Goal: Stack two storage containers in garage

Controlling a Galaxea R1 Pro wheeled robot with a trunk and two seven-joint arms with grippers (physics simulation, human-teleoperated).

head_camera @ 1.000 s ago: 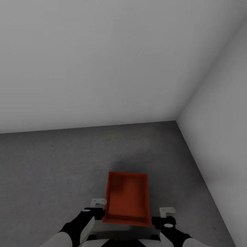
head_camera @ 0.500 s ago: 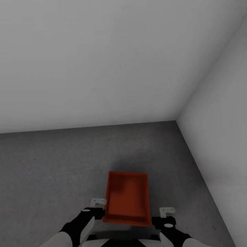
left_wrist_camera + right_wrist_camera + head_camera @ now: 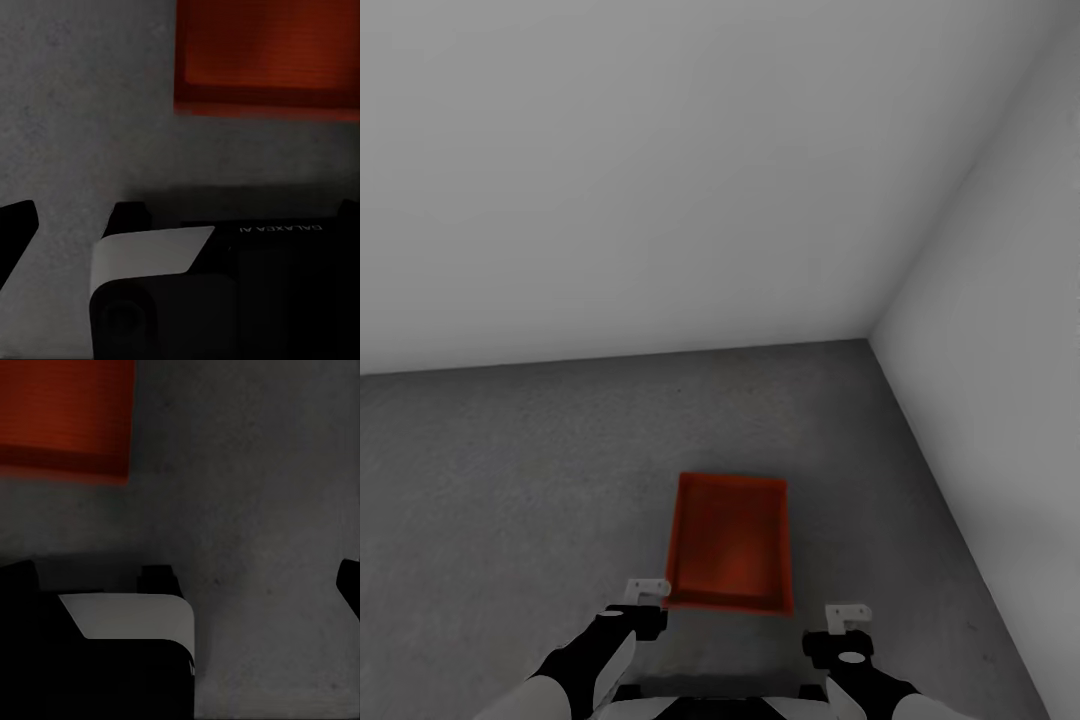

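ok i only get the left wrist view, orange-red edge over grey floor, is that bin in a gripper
observer: no. In the head view the orange-red ribbed rectangular open-top container looks to rest on the dark grey concrete floor, ahead of the open left gripper and open right gripper, held by neither.
operator: anything in it
observer: its inside is bare, with nothing on top.
operator: where is it in the room
observer: near a corner, with one plain white-grey wall beyond it and a second wall on the robot's right.
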